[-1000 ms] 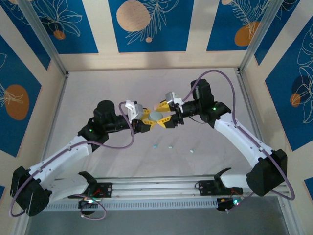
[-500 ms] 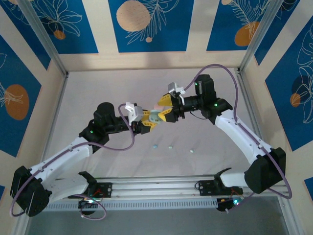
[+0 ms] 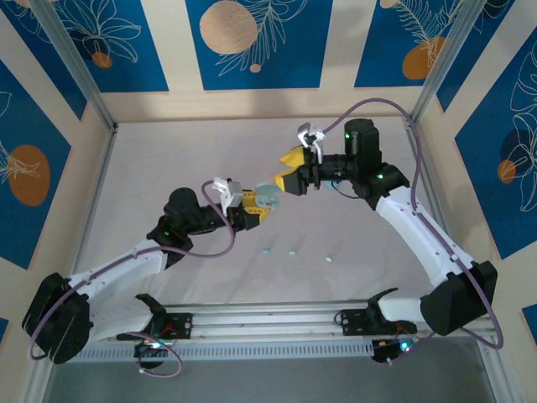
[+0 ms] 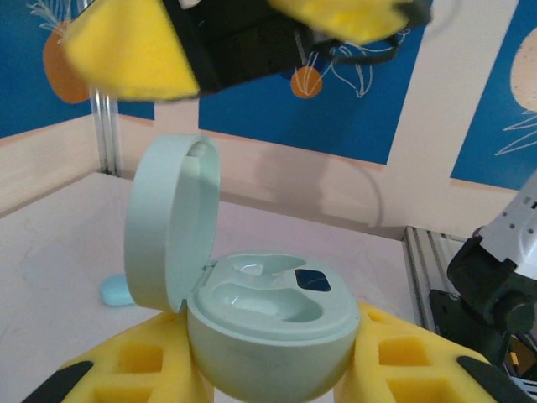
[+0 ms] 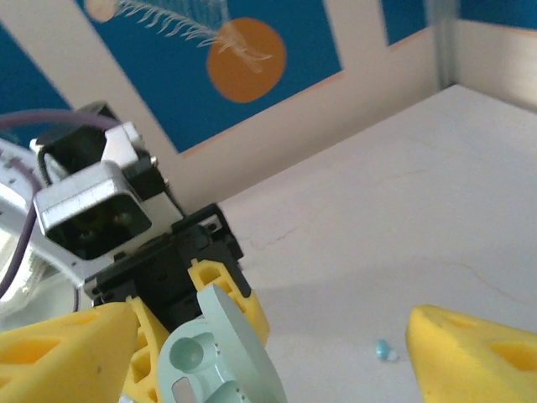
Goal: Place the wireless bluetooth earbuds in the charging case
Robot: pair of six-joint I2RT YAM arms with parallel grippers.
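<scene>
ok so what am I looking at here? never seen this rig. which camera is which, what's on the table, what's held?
Two robot arms are bolted at the near edge of a table. The wide picture comes from a fixed camera above and behind them, so the left arm is on the left. The other two pictures come from a small camera on each wrist, looking out past that arm's own yellow fingers.

The left tool is shut on a pale mint charging case. The left wrist view shows its lid swung open, with no buds inside that I can see. The right tool stands open close to the case and holds nothing.

Three tiny earbuds lie loose on the table, nearer the arm bases, not yet in the case.
</scene>
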